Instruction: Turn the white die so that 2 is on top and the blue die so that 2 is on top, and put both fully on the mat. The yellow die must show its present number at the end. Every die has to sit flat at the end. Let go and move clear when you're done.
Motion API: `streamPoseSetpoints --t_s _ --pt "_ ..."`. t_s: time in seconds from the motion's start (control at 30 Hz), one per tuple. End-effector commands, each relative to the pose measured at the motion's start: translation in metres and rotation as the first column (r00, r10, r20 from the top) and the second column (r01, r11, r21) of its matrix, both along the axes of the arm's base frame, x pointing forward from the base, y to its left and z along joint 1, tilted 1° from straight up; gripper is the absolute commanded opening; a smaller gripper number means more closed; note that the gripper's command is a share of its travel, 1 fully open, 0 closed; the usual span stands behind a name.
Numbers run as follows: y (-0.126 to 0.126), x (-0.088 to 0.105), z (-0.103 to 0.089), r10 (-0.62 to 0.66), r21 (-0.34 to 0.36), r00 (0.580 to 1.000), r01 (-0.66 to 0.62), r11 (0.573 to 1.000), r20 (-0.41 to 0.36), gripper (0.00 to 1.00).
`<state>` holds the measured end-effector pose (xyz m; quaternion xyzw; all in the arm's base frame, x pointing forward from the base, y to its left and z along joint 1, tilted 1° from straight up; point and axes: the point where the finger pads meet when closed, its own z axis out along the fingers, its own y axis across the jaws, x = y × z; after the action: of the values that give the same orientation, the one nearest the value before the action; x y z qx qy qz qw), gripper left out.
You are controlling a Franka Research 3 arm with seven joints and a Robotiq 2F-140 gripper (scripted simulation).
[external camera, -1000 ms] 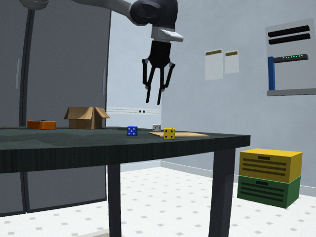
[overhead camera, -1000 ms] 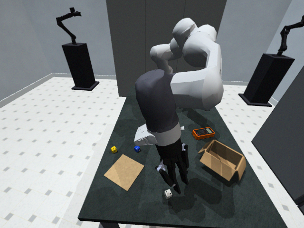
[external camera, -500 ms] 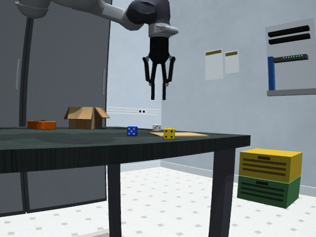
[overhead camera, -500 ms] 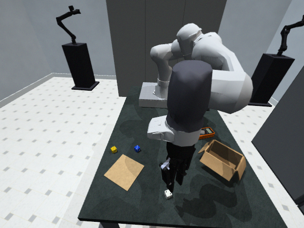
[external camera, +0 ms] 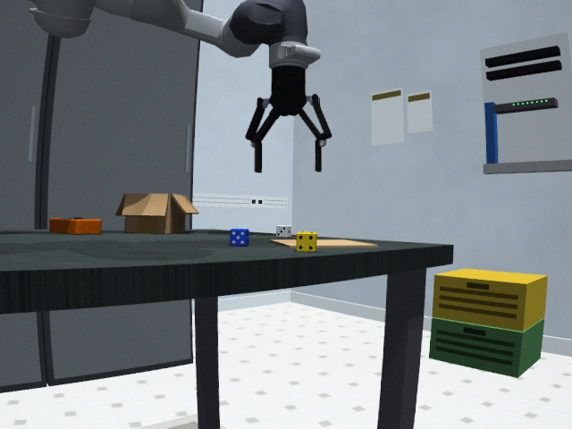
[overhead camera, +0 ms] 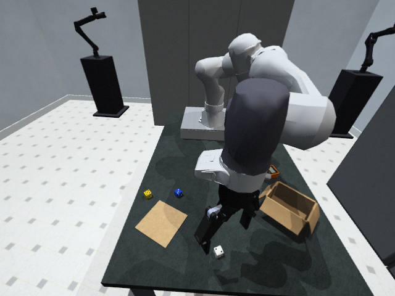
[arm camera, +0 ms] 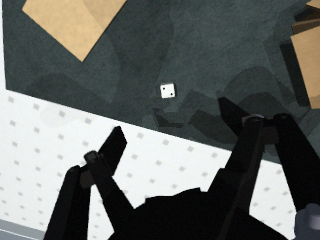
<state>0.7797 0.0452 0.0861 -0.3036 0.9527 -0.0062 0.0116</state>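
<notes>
The white die (overhead camera: 218, 251) (external camera: 283, 231) (arm camera: 167, 90) sits flat on the table, off the mat, with two pips on top. The blue die (overhead camera: 178, 193) (external camera: 239, 237) sits on the table behind the mat; a five faces the exterior view, and its top number is too small to tell. The yellow die (overhead camera: 147, 193) (external camera: 306, 241) sits flat near the table's left edge, off the mat, with a four facing the exterior camera. The tan mat (overhead camera: 161, 222) (external camera: 341, 243) (arm camera: 75, 25) bears no die. My gripper (overhead camera: 226, 236) (external camera: 288, 171) (arm camera: 170, 122) is open and empty, pointing down high above the table near the white die.
An open cardboard box (overhead camera: 280, 213) (external camera: 147, 223) (arm camera: 307, 70) stands to the right in the top view. An orange meter (overhead camera: 273, 171) (external camera: 75, 226) lies behind it, partly hidden by the arm. The table's front edge (overhead camera: 191, 290) is close to the white die.
</notes>
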Motion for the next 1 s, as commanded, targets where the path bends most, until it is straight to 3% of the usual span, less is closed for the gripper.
streamPoseSetpoints --t_s 0.0,0.1,0.27,0.3,0.97 --pt "-0.002 -0.004 -0.008 -0.03 -0.002 0.999 0.03 1.0 -0.014 1.0" --pt "-0.006 -0.007 -0.029 0.008 -0.003 1.0 -0.008 1.0 -0.015 1.0" --pt "-0.007 -0.008 -0.036 0.022 -0.004 1.0 -0.022 1.0 -0.016 1.0" --pt "-0.007 -0.008 -0.036 0.022 -0.004 1.0 -0.022 1.0 -0.016 0.32" --pt "-0.007 -0.008 -0.036 0.022 -0.004 1.0 -0.022 1.0 -0.016 0.32"
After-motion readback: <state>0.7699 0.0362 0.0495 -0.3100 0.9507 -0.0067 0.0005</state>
